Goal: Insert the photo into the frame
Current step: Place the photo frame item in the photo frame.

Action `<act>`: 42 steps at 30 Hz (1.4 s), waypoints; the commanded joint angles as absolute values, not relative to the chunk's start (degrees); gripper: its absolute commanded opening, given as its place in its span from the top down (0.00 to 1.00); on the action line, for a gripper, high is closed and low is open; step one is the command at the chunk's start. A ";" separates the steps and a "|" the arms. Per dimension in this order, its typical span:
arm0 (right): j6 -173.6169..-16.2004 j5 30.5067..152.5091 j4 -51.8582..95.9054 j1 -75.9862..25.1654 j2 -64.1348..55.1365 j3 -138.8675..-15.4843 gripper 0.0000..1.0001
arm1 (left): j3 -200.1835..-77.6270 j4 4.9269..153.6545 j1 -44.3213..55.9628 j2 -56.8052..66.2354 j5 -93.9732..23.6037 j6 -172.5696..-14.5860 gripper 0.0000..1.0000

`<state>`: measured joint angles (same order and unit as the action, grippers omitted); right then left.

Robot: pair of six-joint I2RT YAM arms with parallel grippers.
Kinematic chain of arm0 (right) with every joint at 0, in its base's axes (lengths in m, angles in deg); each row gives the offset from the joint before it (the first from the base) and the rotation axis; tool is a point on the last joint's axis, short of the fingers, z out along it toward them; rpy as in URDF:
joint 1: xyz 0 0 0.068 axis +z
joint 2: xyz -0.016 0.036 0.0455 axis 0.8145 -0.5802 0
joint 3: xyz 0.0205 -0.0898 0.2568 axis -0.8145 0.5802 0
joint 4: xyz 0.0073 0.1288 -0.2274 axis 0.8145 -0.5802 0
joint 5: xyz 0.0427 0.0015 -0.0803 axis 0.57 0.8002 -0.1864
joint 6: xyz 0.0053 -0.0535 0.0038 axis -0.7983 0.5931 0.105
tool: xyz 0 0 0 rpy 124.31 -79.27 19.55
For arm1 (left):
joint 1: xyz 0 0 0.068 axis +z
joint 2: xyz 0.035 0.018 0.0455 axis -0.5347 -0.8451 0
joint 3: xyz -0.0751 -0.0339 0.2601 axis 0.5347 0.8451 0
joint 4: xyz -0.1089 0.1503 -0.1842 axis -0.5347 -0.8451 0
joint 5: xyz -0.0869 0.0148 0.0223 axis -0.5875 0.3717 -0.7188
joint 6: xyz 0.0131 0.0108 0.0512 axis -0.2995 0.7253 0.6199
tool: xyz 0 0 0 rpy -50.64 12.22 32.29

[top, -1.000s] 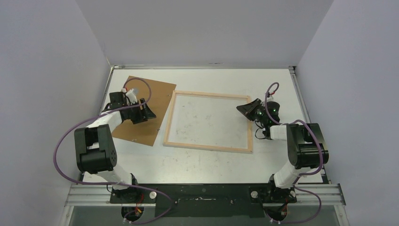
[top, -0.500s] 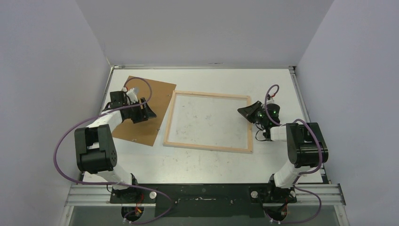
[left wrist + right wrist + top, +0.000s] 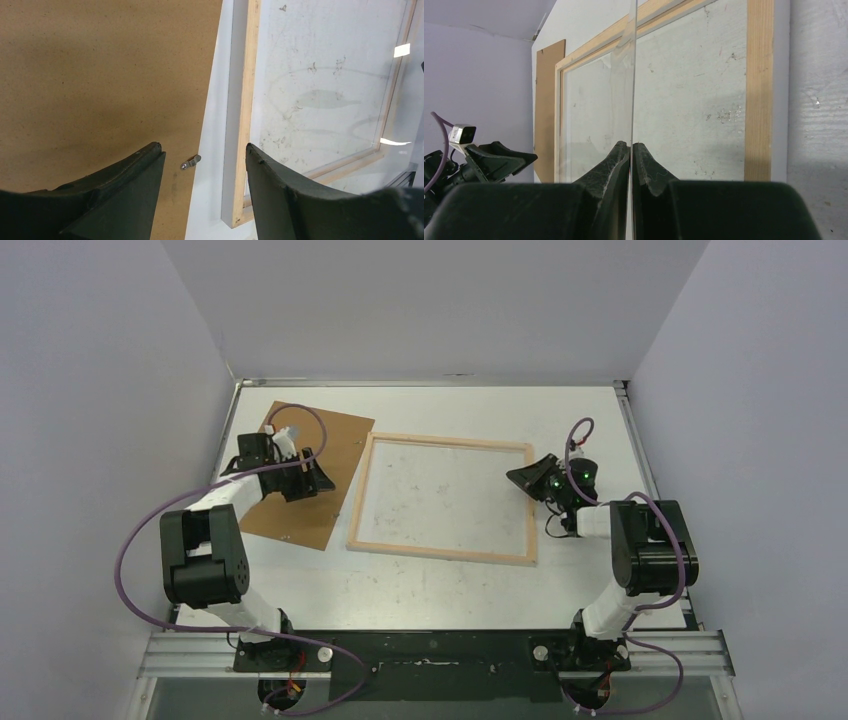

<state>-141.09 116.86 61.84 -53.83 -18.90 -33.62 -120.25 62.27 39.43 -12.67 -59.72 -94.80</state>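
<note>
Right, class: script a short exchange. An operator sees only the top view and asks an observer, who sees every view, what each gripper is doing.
Operator: Top view only. Anything held on the right?
Observer: Yes, the right gripper is shut on the edge of a clear pane.
Operator: And the left?
Observer: The left gripper is open and empty, above the edge of the board, beside the frame.

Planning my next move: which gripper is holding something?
The right gripper, pinched shut on the edge of a clear pane over the frame. The left gripper hangs open and empty over the gap beside the brown board.
</note>
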 commanded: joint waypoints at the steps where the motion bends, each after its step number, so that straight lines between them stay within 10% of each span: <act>1: -139.15 118.67 64.46 -54.23 -18.43 -36.42 0.95 | -122.58 62.95 38.80 -12.07 -59.22 -93.73 0.42; 42: -146.81 124.72 84.84 -54.45 -18.78 -32.18 0.95 | -125.79 62.81 32.76 -20.69 -54.86 -90.49 0.54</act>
